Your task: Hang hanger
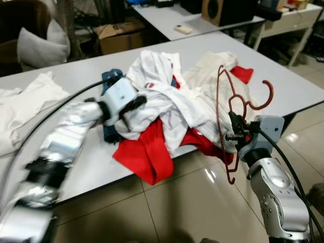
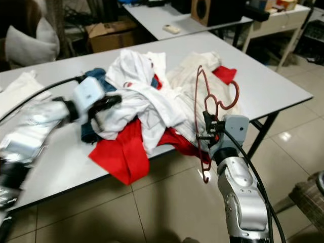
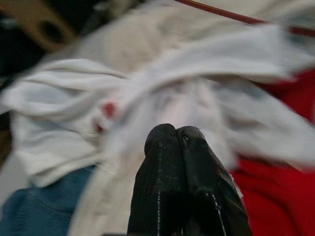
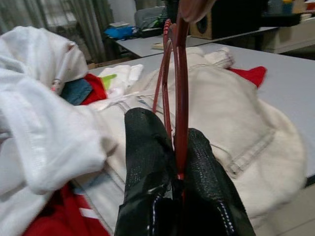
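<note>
A dark red wire hanger [image 1: 229,104] stands nearly upright at the table's front right edge, hook [image 1: 265,96] pointing right. My right gripper [image 1: 234,127] is shut on the hanger's wire [image 4: 180,93], seen between the black fingers in the right wrist view. My left gripper [image 1: 136,104] reaches into the clothes pile from the left; its fingers [image 3: 170,162] are pressed together with nothing between them, just in front of white cloth [image 3: 98,98]. The pile holds white garments [image 1: 167,91], a red one [image 1: 152,152] hanging over the edge, a cream one [image 1: 212,76] and blue denim [image 1: 109,78].
The grey table [image 1: 283,81] carries the pile. A white garment [image 1: 20,109] lies at the far left. Behind stand a second table [image 1: 172,17] with a speaker [image 1: 220,10], a cardboard box [image 1: 121,35] and a white cushion [image 1: 43,43]. Tiled floor [image 1: 177,202] lies below.
</note>
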You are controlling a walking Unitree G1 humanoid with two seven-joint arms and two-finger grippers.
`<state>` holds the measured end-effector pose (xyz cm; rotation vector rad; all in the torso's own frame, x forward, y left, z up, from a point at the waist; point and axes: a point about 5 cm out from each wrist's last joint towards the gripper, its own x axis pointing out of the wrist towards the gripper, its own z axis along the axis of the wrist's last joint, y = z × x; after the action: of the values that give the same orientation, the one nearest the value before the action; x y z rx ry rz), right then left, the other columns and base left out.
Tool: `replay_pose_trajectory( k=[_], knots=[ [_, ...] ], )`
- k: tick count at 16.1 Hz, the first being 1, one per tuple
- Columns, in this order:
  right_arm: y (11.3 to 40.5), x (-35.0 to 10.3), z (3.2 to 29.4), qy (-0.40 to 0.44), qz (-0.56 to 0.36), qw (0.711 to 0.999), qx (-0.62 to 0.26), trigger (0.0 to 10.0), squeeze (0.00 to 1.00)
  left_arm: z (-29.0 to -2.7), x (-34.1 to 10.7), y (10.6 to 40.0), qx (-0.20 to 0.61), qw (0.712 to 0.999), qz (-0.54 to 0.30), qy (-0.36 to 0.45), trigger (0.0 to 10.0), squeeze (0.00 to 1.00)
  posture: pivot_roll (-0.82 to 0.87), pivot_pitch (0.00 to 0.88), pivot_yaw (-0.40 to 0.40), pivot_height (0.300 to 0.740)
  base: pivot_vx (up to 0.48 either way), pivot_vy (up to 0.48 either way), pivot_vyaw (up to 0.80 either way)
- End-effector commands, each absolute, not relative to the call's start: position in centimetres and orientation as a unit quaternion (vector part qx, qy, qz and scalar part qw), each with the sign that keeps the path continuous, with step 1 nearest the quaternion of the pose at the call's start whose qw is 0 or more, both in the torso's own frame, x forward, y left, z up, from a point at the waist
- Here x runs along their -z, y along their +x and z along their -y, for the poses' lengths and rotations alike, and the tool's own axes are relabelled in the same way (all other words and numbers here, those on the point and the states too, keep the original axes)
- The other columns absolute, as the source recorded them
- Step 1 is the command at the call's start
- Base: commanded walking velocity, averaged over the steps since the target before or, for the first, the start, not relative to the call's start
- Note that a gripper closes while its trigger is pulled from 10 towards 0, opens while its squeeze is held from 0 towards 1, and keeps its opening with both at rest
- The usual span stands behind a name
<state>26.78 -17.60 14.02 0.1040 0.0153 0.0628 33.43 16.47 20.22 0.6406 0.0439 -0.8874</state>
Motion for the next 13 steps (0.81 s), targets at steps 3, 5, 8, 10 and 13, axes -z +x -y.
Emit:
replay_pose_trajectory(
  k=[3, 5, 8, 10, 13],
  knots=[
    [27.1, -14.3, 17.4, 0.054, -0.005, 0.998, -0.033, 10.0, 0.0, -17.1, -19.8, 33.9, 0.392, 0.861, -0.026, 0.323, 2.9, 0.0, -0.21, 0.0, 0.063, 0.719, 0.0, 0.0, 0.0],
    [27.2, -14.3, 17.3, 0.054, -0.005, 0.998, -0.035, 10.0, 0.0, -16.6, -19.6, 34.6, 0.357, 0.885, -0.024, 0.297, 10.0, 0.0, -0.2, 0.0, 0.061, 0.719, 0.0, 0.0, 0.0],
    [27.1, -14.2, 17.2, 0.055, -0.006, 0.998, -0.038, 10.0, 0.0, -15.7, -15.9, 32.8, 0.42, 0.85, -0.094, 0.304, 10.0, 0.0, -0.2, 0.0, 0.06, 0.719, 0.0, 0.0, 0.0],
    [27.0, -14.1, 17.2, 0.055, -0.007, 0.998, -0.038, 10.0, 0.0, -16.1, -14.4, 31.6, 0.457, 0.822, -0.131, 0.314, 10.0, 0.0, -0.2, 0.0, 0.062, 0.719, 0.0, 0.0, 0.0],
    [26.8, -14.0, 17.2, 0.056, -0.009, 0.998, -0.037, 10.0, 0.0, -16.7, -13.9, 29.6, 0.499, 0.805, -0.17, 0.274, 10.0, 0.0, -0.2, 0.0, 0.058, 0.719, 0.0, 0.0, 0.0]
  ],
)
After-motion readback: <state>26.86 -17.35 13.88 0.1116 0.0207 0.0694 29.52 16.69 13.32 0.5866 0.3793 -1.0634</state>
